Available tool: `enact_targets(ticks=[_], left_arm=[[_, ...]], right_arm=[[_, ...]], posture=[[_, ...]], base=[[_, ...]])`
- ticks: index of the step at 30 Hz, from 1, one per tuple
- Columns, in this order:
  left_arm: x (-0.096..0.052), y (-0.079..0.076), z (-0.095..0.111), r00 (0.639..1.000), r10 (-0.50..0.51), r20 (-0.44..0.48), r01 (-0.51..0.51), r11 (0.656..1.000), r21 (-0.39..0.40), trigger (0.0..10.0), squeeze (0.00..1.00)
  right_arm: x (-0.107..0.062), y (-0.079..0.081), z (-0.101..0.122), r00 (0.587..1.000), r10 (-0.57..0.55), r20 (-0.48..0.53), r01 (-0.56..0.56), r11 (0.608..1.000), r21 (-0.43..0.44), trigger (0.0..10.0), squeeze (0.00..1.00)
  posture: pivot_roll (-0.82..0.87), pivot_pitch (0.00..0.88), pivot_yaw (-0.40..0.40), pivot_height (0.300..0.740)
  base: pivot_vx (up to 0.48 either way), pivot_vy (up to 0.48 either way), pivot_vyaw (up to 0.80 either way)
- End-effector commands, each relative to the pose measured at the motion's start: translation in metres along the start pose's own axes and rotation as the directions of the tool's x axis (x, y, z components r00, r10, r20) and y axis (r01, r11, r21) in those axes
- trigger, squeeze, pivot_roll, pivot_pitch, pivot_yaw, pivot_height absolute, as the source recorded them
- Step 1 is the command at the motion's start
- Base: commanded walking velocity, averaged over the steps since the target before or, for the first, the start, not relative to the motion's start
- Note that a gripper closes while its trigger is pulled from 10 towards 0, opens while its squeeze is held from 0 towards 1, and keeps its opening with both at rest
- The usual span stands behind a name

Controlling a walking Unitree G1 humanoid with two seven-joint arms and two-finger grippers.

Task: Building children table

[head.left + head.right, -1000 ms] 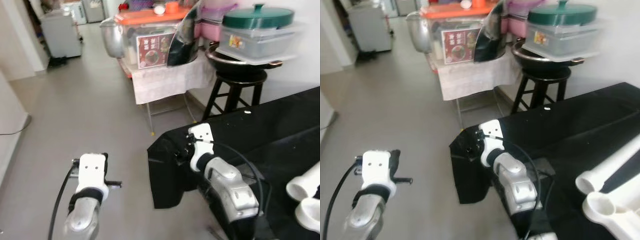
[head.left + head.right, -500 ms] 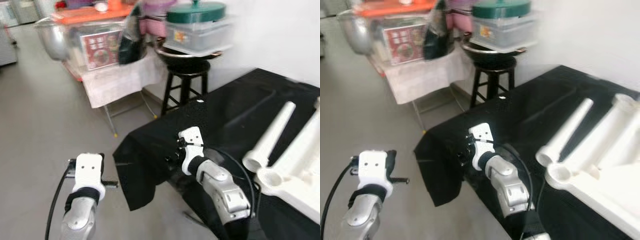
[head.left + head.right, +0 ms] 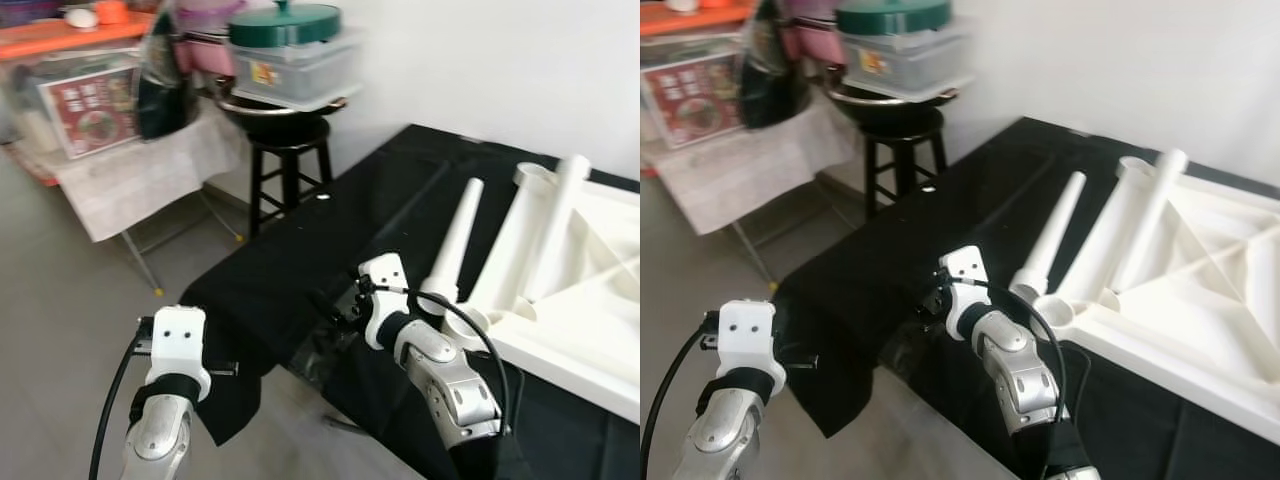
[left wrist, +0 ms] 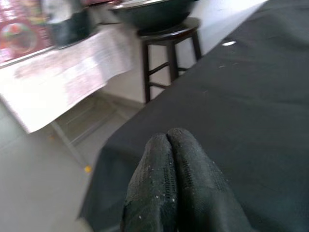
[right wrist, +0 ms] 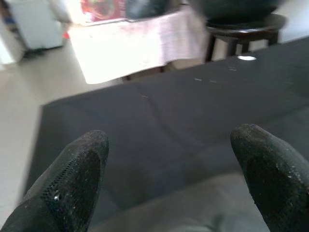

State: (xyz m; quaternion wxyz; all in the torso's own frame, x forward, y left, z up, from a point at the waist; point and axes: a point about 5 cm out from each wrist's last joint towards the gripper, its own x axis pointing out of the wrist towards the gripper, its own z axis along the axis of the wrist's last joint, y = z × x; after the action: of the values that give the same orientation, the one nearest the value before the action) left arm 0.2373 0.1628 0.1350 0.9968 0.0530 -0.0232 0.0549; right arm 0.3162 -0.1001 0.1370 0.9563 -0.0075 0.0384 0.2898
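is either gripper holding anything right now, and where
Nothing is held. The left gripper is shut on nothing; the right gripper is open above the black cloth.

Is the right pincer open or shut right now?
Open. In the right wrist view the right pincer has its two black fingers spread wide apart over the black cloth, holding nothing.
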Motion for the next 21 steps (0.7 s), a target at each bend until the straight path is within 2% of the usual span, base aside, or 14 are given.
enact_targets(ticks=[1, 21], left_arm=[[-0.001, 0.0037, -0.0035, 1.0, 0.009, -0.015, -0.008, 1.0, 0.02, 10.0, 0.0], [0.0003, 0.0082, -0.0006, 1.0, 0.022, 0.002, -0.022, 1.0, 0.005, 10.0, 0.0]], right_arm=[[0.0, 0.0018, 0.002, 1.0, 0.01, 0.02, -0.01, 1.0, 0.004, 10.0, 0.0], [0.0002, 0.003, 0.0041, 0.999, 0.014, 0.039, -0.015, 1.0, 0.023, 10.0, 0.0]], posture=[[-0.1, 0.034, 0.02, 0.74], [-0.09, 0.038, 0.025, 0.74]], base=[[0.0, 0.0, -0.8], [0.0, 0.0, -0.8]])
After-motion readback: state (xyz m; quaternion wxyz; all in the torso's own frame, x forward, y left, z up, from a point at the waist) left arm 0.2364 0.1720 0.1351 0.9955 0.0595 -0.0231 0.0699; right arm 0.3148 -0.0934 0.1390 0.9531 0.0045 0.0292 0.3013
